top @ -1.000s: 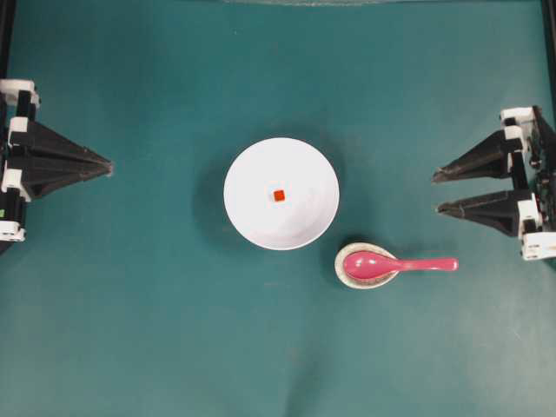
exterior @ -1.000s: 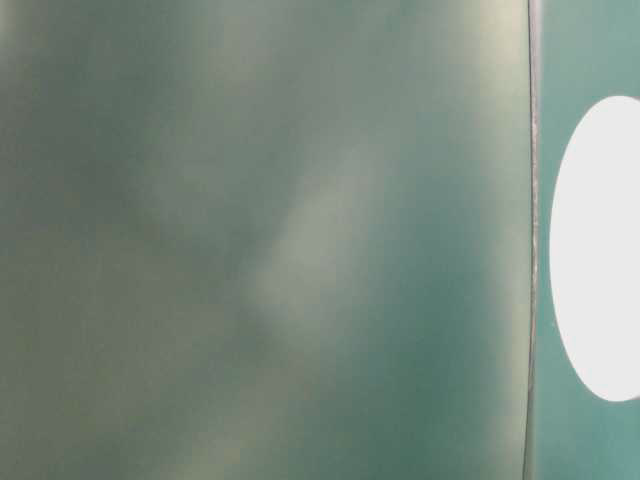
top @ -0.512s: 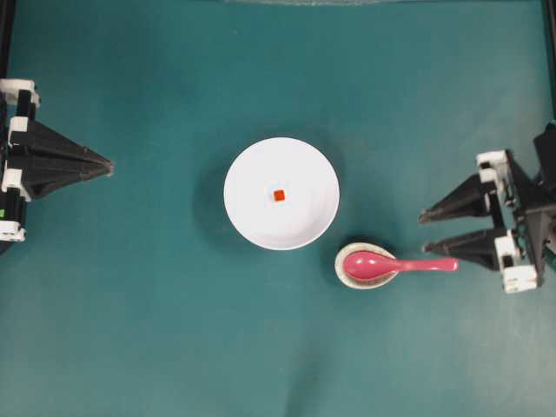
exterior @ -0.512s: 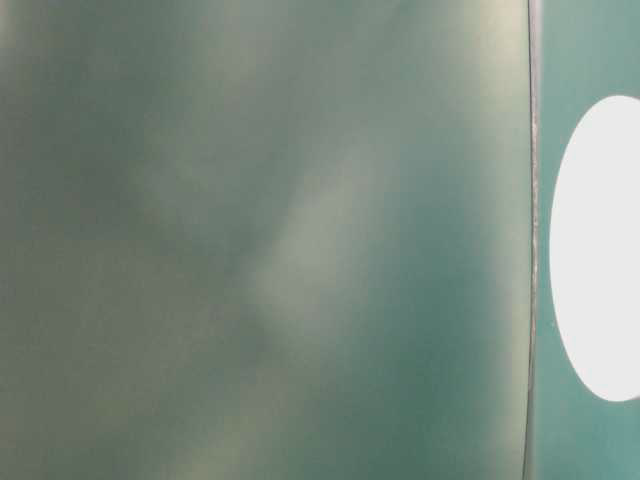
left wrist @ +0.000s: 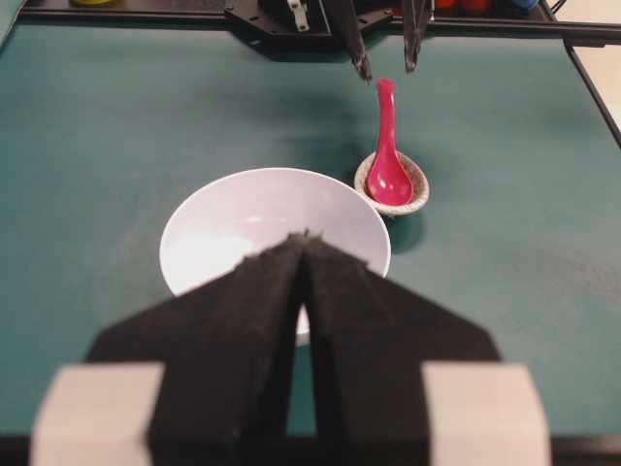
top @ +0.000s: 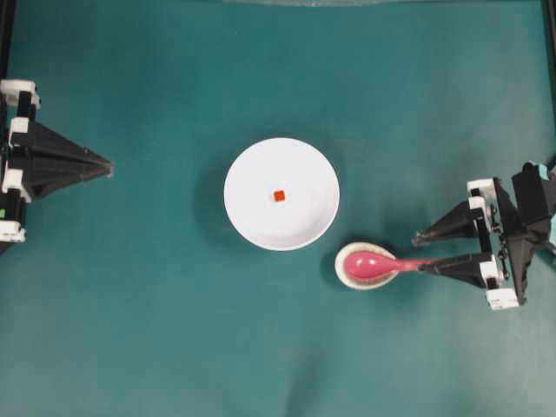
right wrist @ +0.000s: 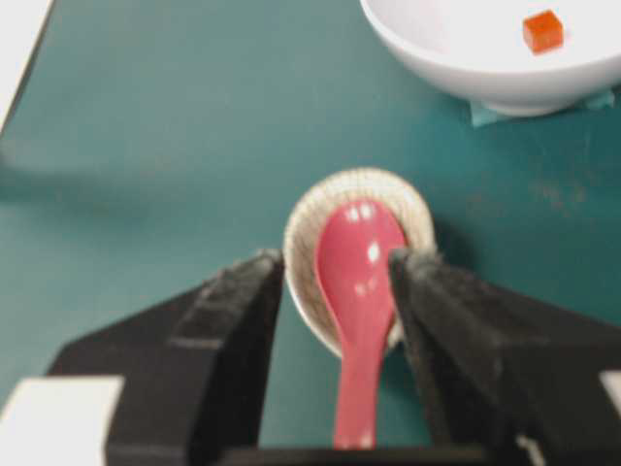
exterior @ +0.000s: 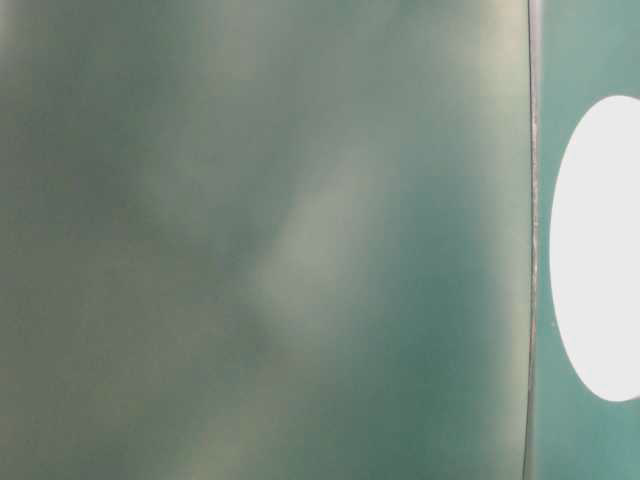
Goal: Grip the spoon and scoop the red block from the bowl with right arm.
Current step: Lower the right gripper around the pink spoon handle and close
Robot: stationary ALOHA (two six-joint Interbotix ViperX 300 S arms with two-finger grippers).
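Observation:
The white bowl (top: 300,221) sits mid-table with the tiny red block (top: 279,195) inside it. The pink-red spoon (top: 372,263) lies with its scoop in a speckled egg-shaped rest (top: 348,276), handle pointing right. My right gripper (top: 420,253) is open at the handle. In the right wrist view the spoon (right wrist: 357,291) runs between the spread fingers of the right gripper (right wrist: 337,260), with the bowl (right wrist: 456,73) and block (right wrist: 542,31) beyond. My left gripper (top: 109,165) is shut and empty at the far left; it also shows in the left wrist view (left wrist: 306,238).
The teal table top (top: 174,330) spreads all round. The left wrist view shows the bowl (left wrist: 223,209), the spoon (left wrist: 386,146) and the right gripper (left wrist: 386,68) beyond it. The table-level view is a green blur with a white oval (exterior: 598,250).
My right gripper has moved left and toward the table's front, from well clear of the spoon to straddling its handle. The left arm, bowl, block and spoon have not moved.

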